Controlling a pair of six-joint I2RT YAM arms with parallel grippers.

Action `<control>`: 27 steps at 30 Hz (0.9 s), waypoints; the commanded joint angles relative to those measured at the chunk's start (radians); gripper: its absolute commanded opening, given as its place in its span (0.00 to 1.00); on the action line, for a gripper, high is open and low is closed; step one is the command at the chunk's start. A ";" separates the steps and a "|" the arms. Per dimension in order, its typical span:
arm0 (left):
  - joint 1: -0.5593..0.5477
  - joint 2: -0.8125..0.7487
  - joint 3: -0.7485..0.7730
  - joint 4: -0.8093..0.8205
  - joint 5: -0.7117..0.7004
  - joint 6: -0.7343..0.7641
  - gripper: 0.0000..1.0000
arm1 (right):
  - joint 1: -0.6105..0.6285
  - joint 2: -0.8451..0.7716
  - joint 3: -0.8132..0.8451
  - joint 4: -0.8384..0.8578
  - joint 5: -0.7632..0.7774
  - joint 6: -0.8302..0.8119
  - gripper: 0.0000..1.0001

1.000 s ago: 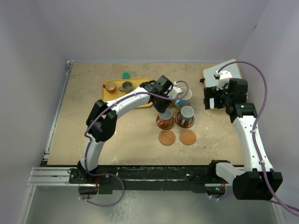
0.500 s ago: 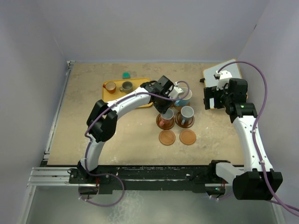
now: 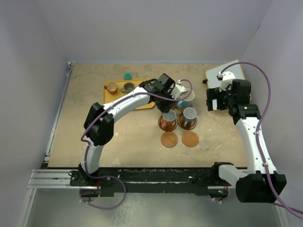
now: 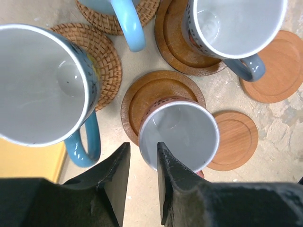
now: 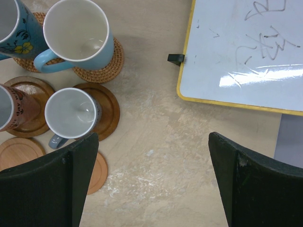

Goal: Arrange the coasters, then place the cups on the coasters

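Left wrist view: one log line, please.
left gripper: slightly open astride rim of pink cup, upright on dark coaster | right gripper: open, empty | bare coasters: two | cups on tray: two

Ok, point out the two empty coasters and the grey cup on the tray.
left empty coaster [image 3: 169, 139]: top view, its centre.
right empty coaster [image 3: 190, 138]: top view, its centre.
grey cup [image 3: 128, 87]: top view, its open mouth.
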 commanded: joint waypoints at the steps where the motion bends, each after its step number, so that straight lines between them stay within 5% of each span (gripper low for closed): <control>1: -0.002 -0.115 0.040 0.000 -0.020 0.055 0.27 | -0.003 -0.006 0.003 0.011 -0.013 0.008 1.00; 11: 0.050 -0.288 -0.075 0.113 -0.161 0.116 0.40 | -0.003 -0.006 0.004 0.011 -0.009 0.009 1.00; 27: 0.458 -0.243 -0.113 0.227 -0.011 0.157 0.43 | -0.003 -0.009 0.004 0.011 -0.009 0.006 1.00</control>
